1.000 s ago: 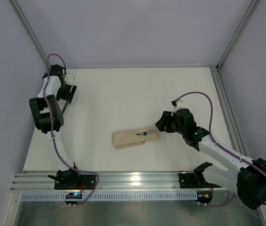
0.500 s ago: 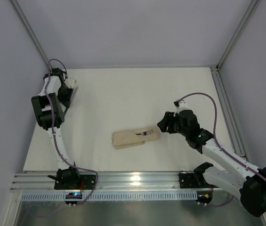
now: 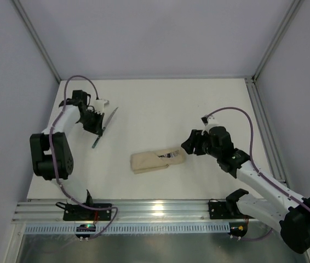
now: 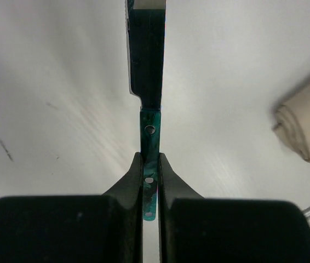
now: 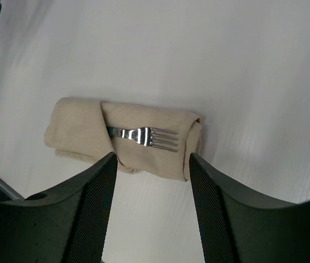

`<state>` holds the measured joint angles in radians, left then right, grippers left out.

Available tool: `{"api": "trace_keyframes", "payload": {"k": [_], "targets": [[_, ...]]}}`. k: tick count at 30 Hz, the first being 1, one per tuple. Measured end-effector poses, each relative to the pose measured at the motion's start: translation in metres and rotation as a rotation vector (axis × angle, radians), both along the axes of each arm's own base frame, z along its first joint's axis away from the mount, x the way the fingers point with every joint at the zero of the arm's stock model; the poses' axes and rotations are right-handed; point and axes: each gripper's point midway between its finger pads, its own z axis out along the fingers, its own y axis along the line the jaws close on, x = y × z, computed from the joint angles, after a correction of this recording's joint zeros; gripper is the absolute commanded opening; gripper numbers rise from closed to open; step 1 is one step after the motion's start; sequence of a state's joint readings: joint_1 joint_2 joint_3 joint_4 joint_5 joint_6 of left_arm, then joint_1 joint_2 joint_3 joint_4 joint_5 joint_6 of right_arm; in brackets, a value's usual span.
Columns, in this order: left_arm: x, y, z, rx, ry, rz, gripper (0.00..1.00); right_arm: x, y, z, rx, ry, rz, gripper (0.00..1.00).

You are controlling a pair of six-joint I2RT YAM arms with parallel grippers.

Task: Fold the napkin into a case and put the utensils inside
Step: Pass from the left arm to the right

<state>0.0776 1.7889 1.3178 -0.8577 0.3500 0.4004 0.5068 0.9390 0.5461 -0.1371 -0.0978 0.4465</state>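
Observation:
The napkin lies folded as a long beige case (image 3: 154, 161) (image 5: 78, 131) in the middle of the white table. The fork (image 3: 171, 155) (image 5: 144, 135) is tucked into it, and only the silver tines show at the right end. My left gripper (image 3: 96, 124) (image 4: 149, 160) is shut on the teal handle of the knife (image 3: 111, 116) (image 4: 147, 60), which is held off the table at the far left and points away from the fingers. The case's end (image 4: 305, 123) shows at the right of the left wrist view. My right gripper (image 3: 189, 143) (image 5: 150, 159) stands open just right of the case, holding nothing.
An aluminium rail (image 3: 155, 208) runs along the near table edge, where both arm bases are bolted. A metal frame bar (image 3: 262, 126) borders the table's right side. Pale walls close in the left, back and right.
The left gripper has shut on the knife at the far left edge and carried it up and to the right. The right arm has barely moved.

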Motion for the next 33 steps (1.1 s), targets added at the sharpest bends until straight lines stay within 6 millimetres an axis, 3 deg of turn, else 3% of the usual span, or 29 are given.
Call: {"api": "trace_keyframes", "payload": {"k": [4, 6, 9, 14, 19, 23, 25, 30, 33], "targets": [[-0.018, -0.071, 0.060, -0.055, -0.185, -0.201, 0.00, -0.001, 0.015, 0.018, 0.059, -0.020, 0.066, 0.64], [-0.030, -0.105, 0.076, -0.077, -0.238, -0.303, 0.00, -0.002, 0.021, 0.025, 0.089, -0.027, 0.092, 0.67], [-0.058, -0.155, 0.080, -0.101, -0.242, -0.461, 0.00, -0.005, 0.028, 0.033, 0.131, -0.030, 0.116, 0.69], [-0.099, -0.217, 0.075, -0.081, -0.210, -0.664, 0.00, -0.012, 0.032, 0.058, 0.211, -0.070, 0.134, 0.69], [-0.113, -0.272, 0.078, -0.064, -0.213, -0.814, 0.00, -0.028, 0.011, 0.084, 0.203, -0.153, 0.090, 0.77], [-0.127, -0.295, 0.066, -0.045, -0.198, -0.887, 0.00, -0.032, -0.015, 0.106, 0.176, -0.189, -0.005, 0.74], [-0.134, -0.300, 0.062, -0.037, -0.190, -0.909, 0.00, -0.030, -0.023, 0.104, 0.170, -0.178, -0.045, 0.71], [-0.138, -0.304, 0.062, -0.034, -0.188, -0.902, 0.00, -0.022, -0.044, 0.059, 0.191, -0.050, -0.149, 0.53], [-0.136, -0.305, 0.061, -0.034, -0.189, -0.877, 0.00, -0.017, -0.055, 0.027, 0.272, 0.028, -0.230, 0.49]]}}
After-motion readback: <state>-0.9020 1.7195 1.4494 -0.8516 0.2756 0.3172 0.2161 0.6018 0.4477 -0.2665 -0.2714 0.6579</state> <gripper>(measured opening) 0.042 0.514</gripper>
